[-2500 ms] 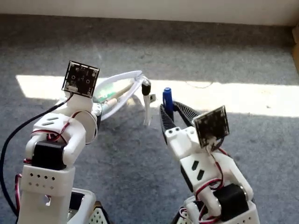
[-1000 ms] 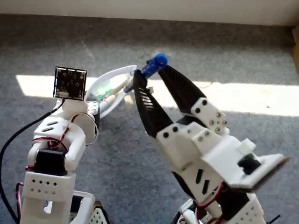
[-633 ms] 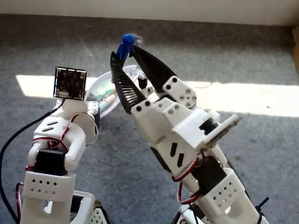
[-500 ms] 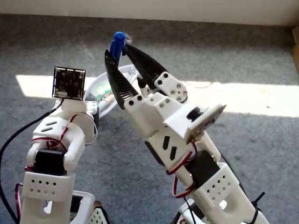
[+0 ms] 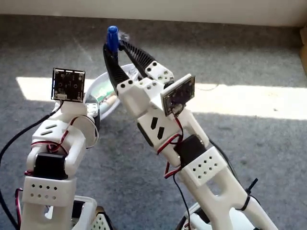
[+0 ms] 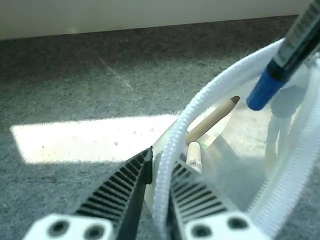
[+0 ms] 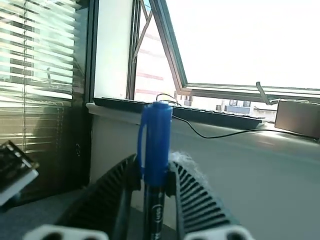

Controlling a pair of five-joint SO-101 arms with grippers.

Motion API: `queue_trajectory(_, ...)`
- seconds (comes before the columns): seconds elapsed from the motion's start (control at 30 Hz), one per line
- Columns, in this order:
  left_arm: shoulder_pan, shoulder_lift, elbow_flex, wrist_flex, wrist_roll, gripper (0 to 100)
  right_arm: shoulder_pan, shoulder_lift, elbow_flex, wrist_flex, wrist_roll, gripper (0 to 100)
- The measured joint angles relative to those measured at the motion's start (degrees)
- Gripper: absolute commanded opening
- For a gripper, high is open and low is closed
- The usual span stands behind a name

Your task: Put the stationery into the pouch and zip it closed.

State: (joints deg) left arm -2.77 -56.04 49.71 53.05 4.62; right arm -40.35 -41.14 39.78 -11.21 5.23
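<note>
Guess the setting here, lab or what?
Probably an ordinary room, office or home: grey carpet as the work surface, a sunlit window tilted open, slatted blinds beside it.

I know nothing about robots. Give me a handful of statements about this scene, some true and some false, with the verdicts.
1. The right jaws grip a blue pen. True.
2. The pouch is zipped closed. False: it gapes open.
3. The left jaws are empty. False: they pinch the pouch's rim.
4. A pencil lies inside the pouch. True.
5. The blue pen lies inside the pouch. False: it is held in the air, its lower end over the opening.
</note>
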Motion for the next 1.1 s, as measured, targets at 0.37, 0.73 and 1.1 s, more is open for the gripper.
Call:
queue_trajectory(0.37,-0.18,0.00,0.00,0.00,0.00,1,0.18,1.67,0.00,-1.41,5.27,0.5)
queue_trajectory(0.73,-0.35,0.00,0.00,-0.09,0.00,1,0.18,1.76,0.00,6.33,8.35,0.9)
queue_trajectory(1.1,-0.35,0.00,0.00,-0.26,0.00,1,0.18,1.76,0.00,8.53,8.35,1.5)
